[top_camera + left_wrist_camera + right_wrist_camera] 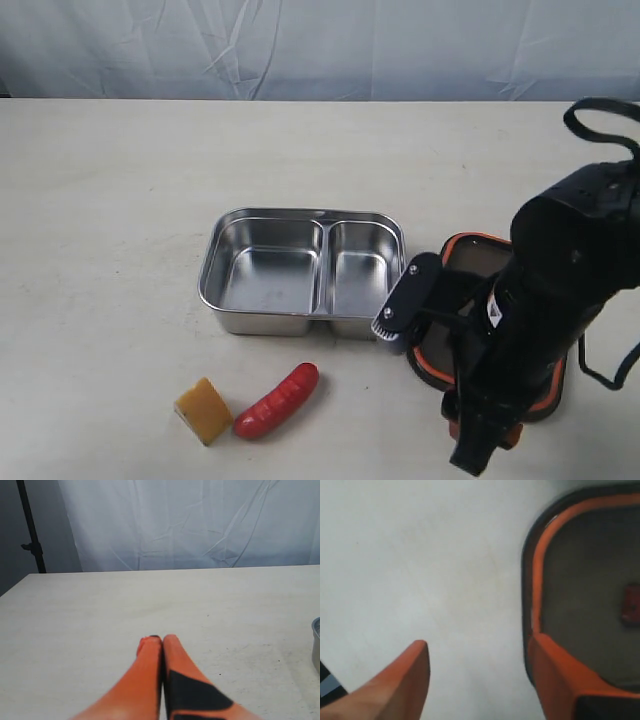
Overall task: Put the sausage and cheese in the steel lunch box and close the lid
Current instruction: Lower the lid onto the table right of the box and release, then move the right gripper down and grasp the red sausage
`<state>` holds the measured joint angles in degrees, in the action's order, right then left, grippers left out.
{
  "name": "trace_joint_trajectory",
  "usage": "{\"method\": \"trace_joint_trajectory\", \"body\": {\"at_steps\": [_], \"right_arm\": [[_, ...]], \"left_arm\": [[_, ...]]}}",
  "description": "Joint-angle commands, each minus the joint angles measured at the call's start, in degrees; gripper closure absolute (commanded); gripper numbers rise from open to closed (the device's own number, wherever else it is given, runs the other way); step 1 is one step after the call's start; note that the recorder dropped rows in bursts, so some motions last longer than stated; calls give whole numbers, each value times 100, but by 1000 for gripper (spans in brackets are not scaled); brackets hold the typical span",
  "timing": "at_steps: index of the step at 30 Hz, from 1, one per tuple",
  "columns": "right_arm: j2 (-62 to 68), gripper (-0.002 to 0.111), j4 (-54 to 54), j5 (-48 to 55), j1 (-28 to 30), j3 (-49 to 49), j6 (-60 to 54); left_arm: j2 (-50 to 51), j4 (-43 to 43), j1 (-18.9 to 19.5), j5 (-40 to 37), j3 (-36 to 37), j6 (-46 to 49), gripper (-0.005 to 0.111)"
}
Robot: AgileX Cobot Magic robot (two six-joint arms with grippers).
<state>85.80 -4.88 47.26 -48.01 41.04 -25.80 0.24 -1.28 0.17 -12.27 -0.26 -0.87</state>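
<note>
The steel lunch box [260, 322] stands open in the middle of the table, both compartments bare. In front of it lie the red sausage [278, 401] and, to its left, the yellow cheese [204, 410]. The dark lid [478, 258] with its orange rim lies flat to the right of the box, mostly covered by my right arm. My right gripper [479, 641] hangs open at the lid's [585, 570] edge: one finger over the rim, the other over bare table, nothing between them. My left gripper [161, 639] is shut and empty above bare table, with the box's edge [316, 645] off to one side.
A pale cloth backdrop hangs behind the table's far edge. A black stand pole [30, 527] rises beside the table in the left wrist view. A black cable [600, 110] loops off the right arm.
</note>
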Motion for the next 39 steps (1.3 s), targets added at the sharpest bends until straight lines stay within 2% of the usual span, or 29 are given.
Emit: {"method": "trace_joint_trajectory", "body": {"at_steps": [1,5,8,10,11,13,19,28,35,39], "right_arm": [[-448,50,-32,72,-6,460,59],[-592,50,-1037,72,-6,855,-173],[-592,50,-1640,32,-126,924,-1221],[-555,50,-1655,-79,-361,924,-1794],[-505,50,-1619,-277,-655,924,-2484],[-390,50,-1596,-787,-1063,924,-3004],[634,50,-680,-1595,-1700,961,-3129],[1617,50,-416,-2691,-1832,976,-3129],[1983,50,-416,-2601,-1832,1396,-3129],[2193,50,-441,-1855,-1832,1680,-3129]], "left_arm": [[-24,-13,27,14,26,-1,106],[-24,-13,27,14,26,-1,106],[-24,-13,27,14,26,-1,106],[-24,3,27,14,26,-1,106],[-24,35,27,14,26,-1,106],[-24,35,27,14,26,-1,106],[-24,35,27,14,26,-1,106],[-24,48,27,14,26,-1,106],[-24,48,27,14,26,-1,106],[-24,48,27,14,26,-1,106]]}}
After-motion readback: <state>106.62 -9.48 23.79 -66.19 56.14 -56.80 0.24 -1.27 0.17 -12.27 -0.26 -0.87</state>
